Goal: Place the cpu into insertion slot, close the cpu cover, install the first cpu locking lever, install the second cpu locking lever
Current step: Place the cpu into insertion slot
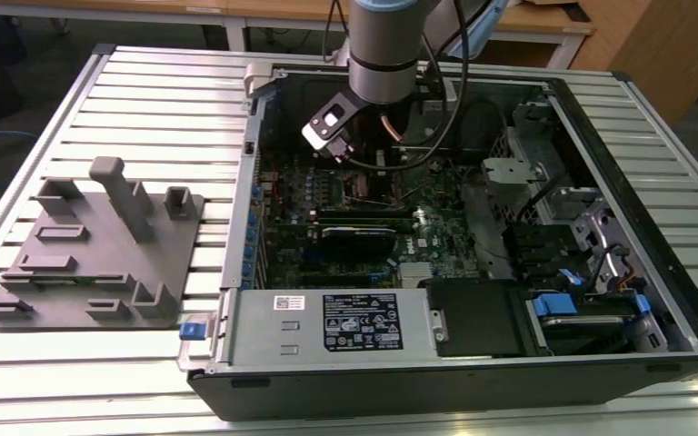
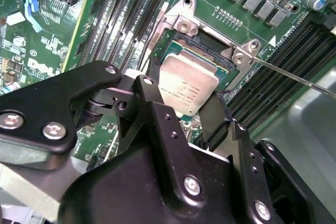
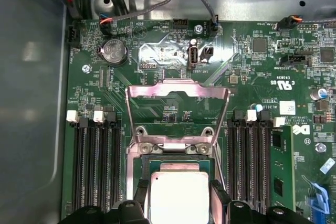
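A ribbed metal table [image 1: 143, 100] holds an open computer case [image 1: 471, 381] and a grey rack [image 1: 94, 263]. Wooden desks [image 1: 543, 23] stand behind. The arm [image 1: 385, 45] reaches straight down into the case. The gripper [image 3: 178, 205] pinches the cpu [image 2: 189, 80] by two sides. The slot [image 2: 202, 48] lies right under the gripper, and the cover [image 3: 157, 91] stands open just past it.

The computer case [image 1: 446, 363] lies on the table [image 1: 143, 91] toward the exterior view's right edge, with a fixture plate [image 1: 83, 272] near the opposite edge. Inside the case, on the motherboard [image 3: 252, 66], the cpu [image 2: 191, 85] is clamped by the gripper [image 2: 184, 98] over the insertion slot [image 2: 207, 51]. The cpu cover [image 3: 157, 92] stands raised on the slot's side away from the gripper. Memory slots [image 3: 97, 166] flank the slot on both sides.
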Motion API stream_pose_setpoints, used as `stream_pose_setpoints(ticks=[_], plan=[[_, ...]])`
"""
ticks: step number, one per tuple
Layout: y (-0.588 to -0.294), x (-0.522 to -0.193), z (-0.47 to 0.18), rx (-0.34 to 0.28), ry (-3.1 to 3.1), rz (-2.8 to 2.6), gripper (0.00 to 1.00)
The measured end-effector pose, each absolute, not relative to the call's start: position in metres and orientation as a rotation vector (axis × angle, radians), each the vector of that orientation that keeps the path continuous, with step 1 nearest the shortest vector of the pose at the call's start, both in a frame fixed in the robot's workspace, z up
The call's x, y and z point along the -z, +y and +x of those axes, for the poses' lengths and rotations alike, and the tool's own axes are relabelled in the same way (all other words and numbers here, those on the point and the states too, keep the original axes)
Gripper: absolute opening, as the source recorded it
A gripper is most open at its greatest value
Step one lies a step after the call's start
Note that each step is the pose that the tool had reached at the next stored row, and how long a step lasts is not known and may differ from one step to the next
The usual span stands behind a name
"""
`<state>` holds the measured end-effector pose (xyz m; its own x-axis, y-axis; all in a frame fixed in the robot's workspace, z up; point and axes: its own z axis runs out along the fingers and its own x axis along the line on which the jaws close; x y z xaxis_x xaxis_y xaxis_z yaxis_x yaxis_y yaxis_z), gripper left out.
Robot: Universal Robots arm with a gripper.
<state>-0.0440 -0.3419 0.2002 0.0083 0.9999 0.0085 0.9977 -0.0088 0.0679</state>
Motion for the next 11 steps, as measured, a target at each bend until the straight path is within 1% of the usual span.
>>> stream_pose_setpoints(ticks=[11], plan=[[-0.3404,-0.1961,-0.0451,-0.085,2.179,2.203,0.54]])
